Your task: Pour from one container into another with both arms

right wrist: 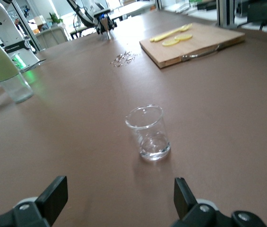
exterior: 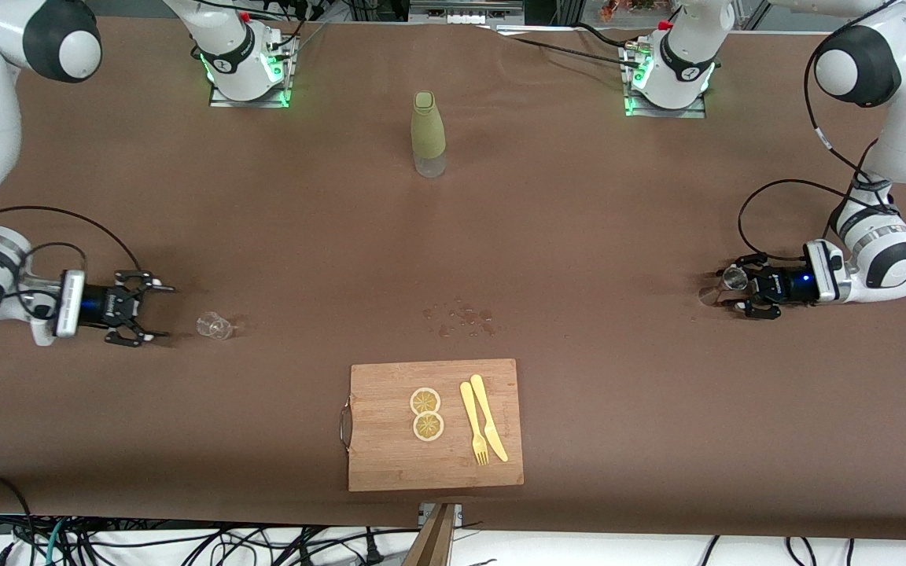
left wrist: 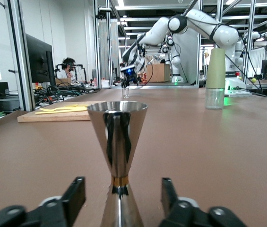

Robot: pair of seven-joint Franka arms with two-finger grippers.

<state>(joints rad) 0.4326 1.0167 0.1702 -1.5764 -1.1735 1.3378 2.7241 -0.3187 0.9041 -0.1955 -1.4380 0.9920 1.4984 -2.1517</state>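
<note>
A small clear glass stands on the brown table toward the right arm's end. My right gripper is low over the table just short of it, open, with nothing between its fingers. Toward the left arm's end stands a steel jigger, upright. My left gripper is open around its narrow waist, and both fingers stand clear of the metal. The glass looks empty.
An olive-green bottle stands mid-table near the bases. A wooden cutting board with lemon slices, a yellow fork and a knife lies near the front edge. Water drops lie beside it.
</note>
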